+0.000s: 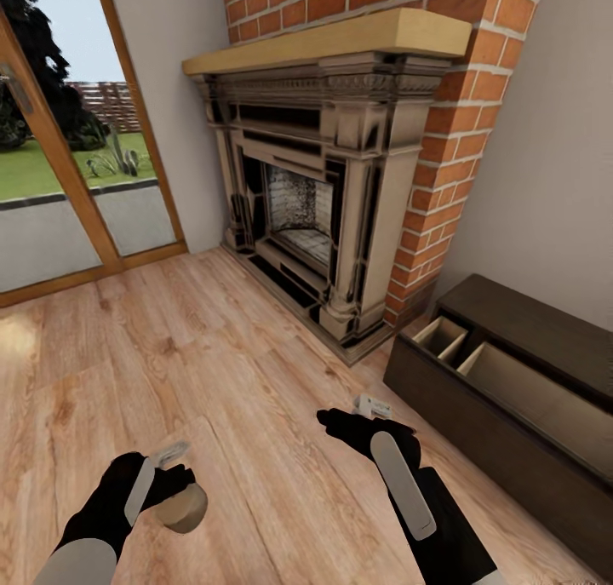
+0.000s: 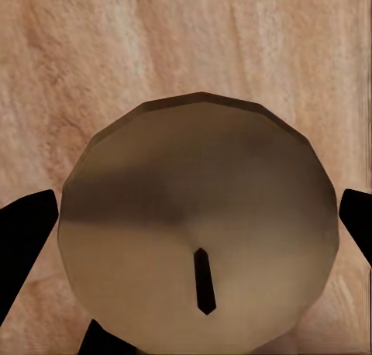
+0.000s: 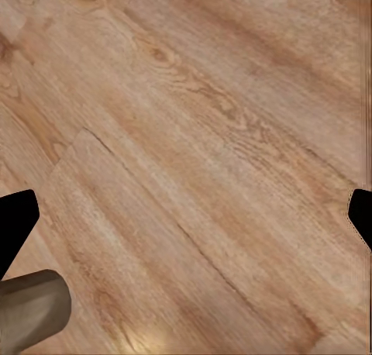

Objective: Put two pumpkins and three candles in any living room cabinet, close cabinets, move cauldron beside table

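The wooden plank floor (image 1: 213, 355) is being seen across the lower frame. Resting on it are a fireplace (image 1: 323, 202) at upper centre and a dark cabinet (image 1: 511, 398), drawers open, at lower right.

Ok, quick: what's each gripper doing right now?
Left gripper: shut on a candle.
Right gripper: open, holding nothing.

A brick chimney (image 1: 443, 168) rises in the corner, with a dark and cream carved fireplace (image 1: 315, 202) set against it. A pale wooden mantel shelf (image 1: 332, 44) lies across the top. To the side, a wood-framed glass door (image 1: 60, 159) looks out on grass (image 1: 34, 163) and a fence (image 1: 111, 104). Light wooden floor planks (image 1: 213, 372) run across the room beneath plain pale walls (image 1: 562, 142).
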You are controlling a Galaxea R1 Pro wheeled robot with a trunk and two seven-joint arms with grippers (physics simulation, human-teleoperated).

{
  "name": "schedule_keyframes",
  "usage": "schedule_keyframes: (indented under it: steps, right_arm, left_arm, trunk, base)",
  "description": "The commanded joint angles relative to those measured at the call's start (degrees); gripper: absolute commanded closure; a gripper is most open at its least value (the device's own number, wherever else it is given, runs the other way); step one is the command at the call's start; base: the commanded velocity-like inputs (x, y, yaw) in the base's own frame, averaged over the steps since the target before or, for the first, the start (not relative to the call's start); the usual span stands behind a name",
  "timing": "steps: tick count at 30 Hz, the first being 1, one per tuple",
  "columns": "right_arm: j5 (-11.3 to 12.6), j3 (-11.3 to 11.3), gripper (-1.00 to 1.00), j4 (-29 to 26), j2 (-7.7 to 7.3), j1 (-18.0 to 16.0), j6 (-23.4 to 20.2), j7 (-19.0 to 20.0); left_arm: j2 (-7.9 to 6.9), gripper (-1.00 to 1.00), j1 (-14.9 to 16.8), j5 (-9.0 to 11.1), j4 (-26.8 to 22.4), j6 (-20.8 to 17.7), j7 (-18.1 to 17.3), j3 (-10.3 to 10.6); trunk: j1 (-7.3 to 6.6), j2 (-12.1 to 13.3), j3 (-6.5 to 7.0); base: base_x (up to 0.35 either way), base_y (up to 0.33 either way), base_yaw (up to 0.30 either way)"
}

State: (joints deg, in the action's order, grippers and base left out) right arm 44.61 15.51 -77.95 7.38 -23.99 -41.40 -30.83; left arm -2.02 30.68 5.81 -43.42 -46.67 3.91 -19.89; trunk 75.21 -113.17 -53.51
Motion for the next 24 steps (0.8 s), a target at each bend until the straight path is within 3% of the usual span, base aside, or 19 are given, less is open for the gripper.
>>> schedule_keyframes:
  steps: [1,7,24]
  right_arm:
    - [0.0,0.0,-1.0,0.0,0.0,0.0,0.0,0.0]
    - [-0.1,0.1,-1.0,0.0,-0.01,0.0,0.0,0.0]
    - [-0.2,0.2,-1.0,-0.8,0.04,0.0,0.0,-0.2]
  left_arm:
    - [0.0,1.0,0.0,0.0,0.0,0.0,0.0,0.0]
    - [0.0,1.0,0.0,0.0,0.0,0.0,0.0,0.0]
    - [-0.06,1.0,0.0,0.0,0.0,0.0,0.0,0.0]
  trunk:
    - [-0.22,0.4,0.24]
    - [-1.54,2.8,1.53]
    - [-5.28,9.6,4.58]
  base:
    - [0.0,0.0,-0.213]
    - [0.0,0.0,-0.173]
    - [0.0,0.0,-0.006]
